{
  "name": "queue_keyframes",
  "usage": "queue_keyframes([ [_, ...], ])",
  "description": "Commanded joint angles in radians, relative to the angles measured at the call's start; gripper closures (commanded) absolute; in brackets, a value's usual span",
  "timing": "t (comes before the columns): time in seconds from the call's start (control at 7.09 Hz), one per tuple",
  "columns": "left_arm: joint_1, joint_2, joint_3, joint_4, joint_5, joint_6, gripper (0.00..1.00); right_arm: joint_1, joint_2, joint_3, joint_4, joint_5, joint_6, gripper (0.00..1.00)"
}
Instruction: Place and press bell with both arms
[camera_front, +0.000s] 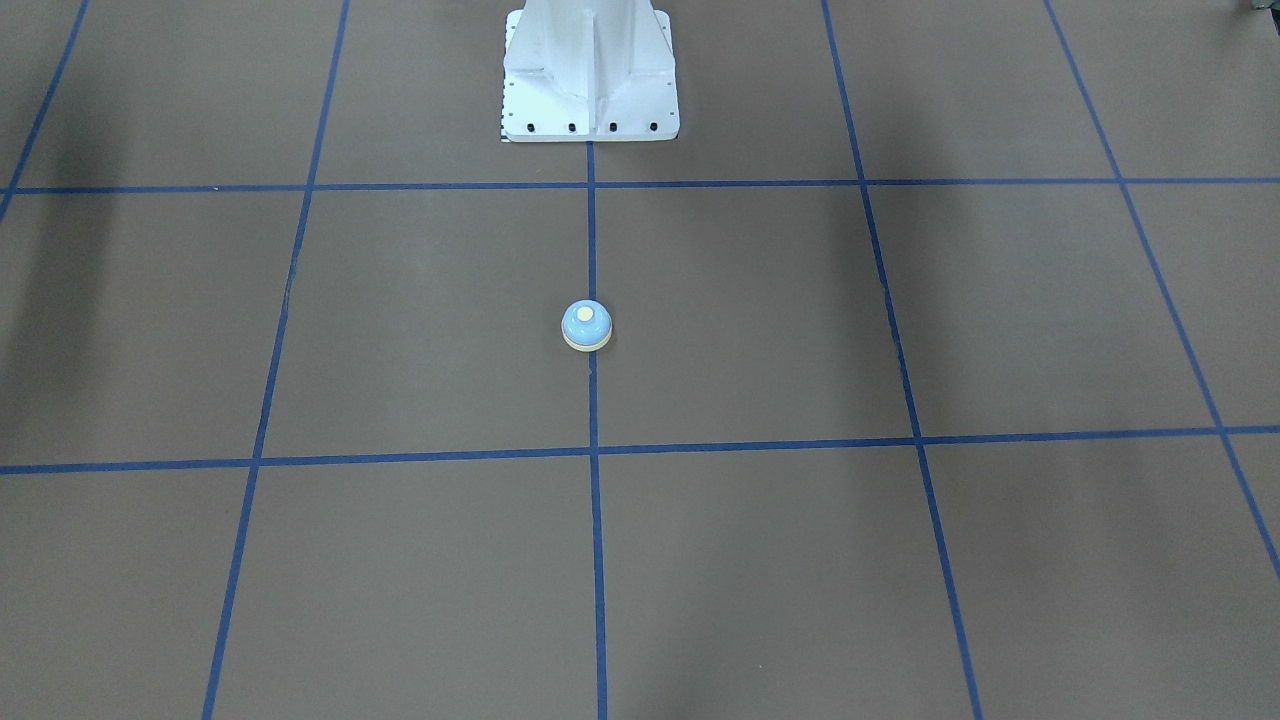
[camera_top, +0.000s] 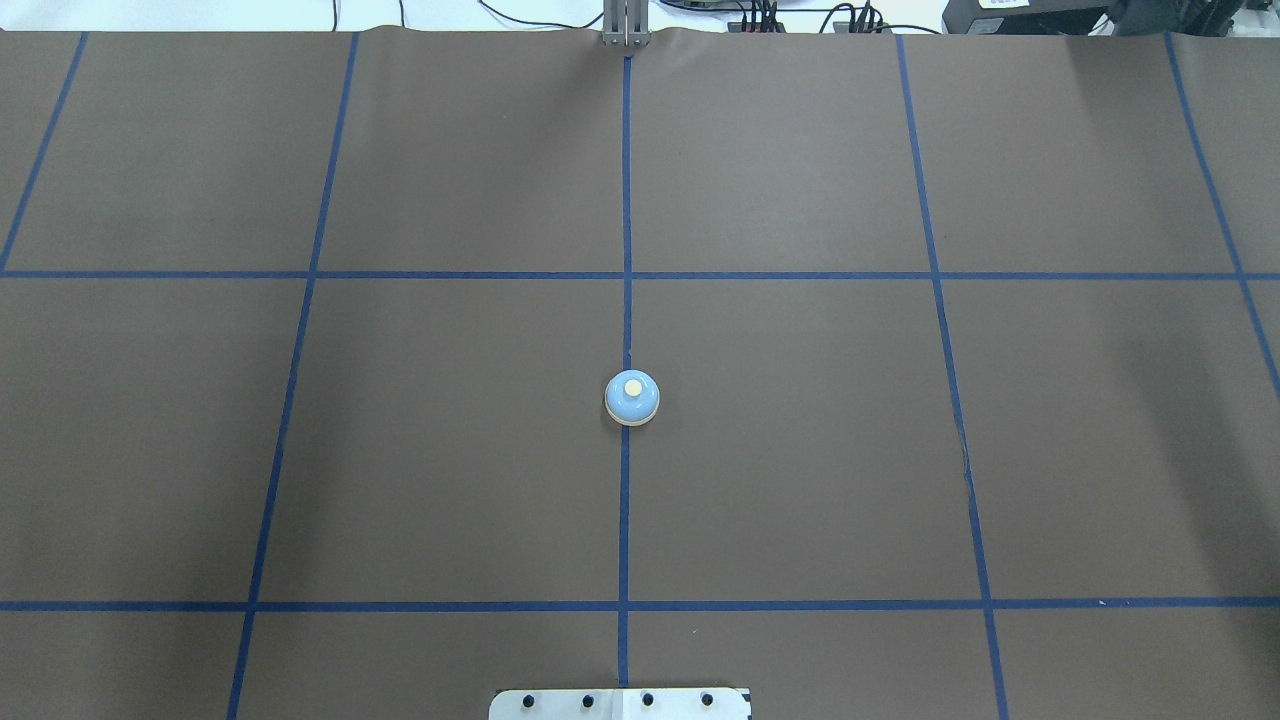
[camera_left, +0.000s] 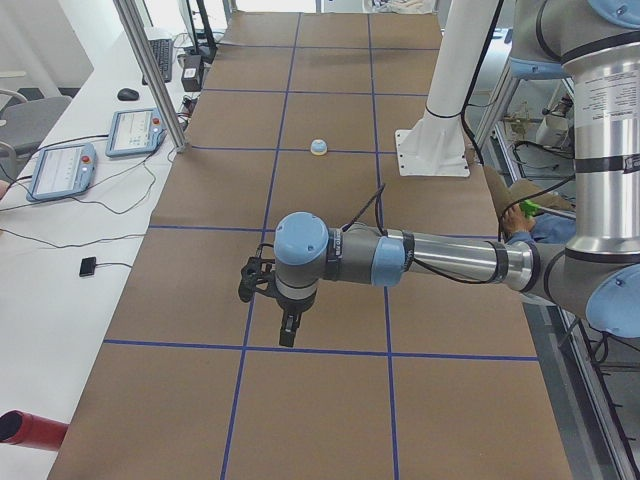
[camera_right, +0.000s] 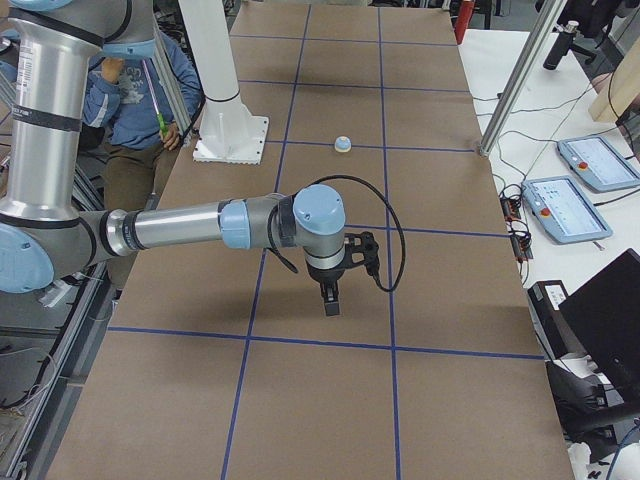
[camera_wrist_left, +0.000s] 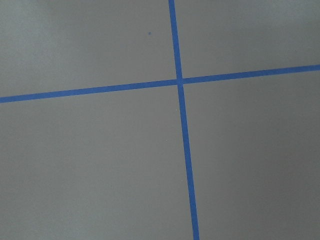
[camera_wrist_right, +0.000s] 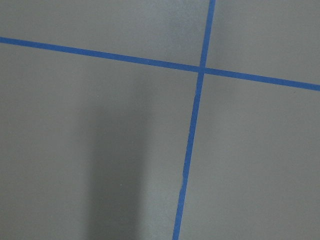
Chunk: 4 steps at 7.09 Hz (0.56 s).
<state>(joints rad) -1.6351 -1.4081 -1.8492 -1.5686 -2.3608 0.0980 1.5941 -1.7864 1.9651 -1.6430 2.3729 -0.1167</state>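
**Bell Alone on the Centre Line**

The bell (camera_front: 587, 326) is seen upright on the brown table (camera_top: 450, 450). It sits on the blue centre tape line, out in front of the white pedestal (camera_front: 590, 80). The left gripper (camera_left: 288, 335) is held pointing down over the table's left end and the right gripper (camera_right: 331, 303) over its right end, both well apart from the bell. Whether either pincer is released or clenched cannot be told.

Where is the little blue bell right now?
In the overhead view the bell sits in the middle of the table, on the centre blue tape line, straight out in front of the white pedestal.
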Motion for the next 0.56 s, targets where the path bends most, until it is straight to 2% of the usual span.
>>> queue_keyframes([
  [0.0, -0.003, 0.114, -0.050, -0.011, -0.038, 0.000, 0.00, 0.009, -0.007, 0.021, 0.000, 0.003, -0.001, 0.00],
  [0.14, 0.000, 0.116, -0.026, -0.013, -0.075, -0.006, 0.00, 0.007, 0.004, -0.007, 0.002, -0.004, 0.002, 0.00],
  [0.42, 0.001, 0.106, -0.030, -0.025, -0.060, -0.009, 0.00, 0.006, 0.034, -0.012, 0.003, 0.008, -0.001, 0.00],
])
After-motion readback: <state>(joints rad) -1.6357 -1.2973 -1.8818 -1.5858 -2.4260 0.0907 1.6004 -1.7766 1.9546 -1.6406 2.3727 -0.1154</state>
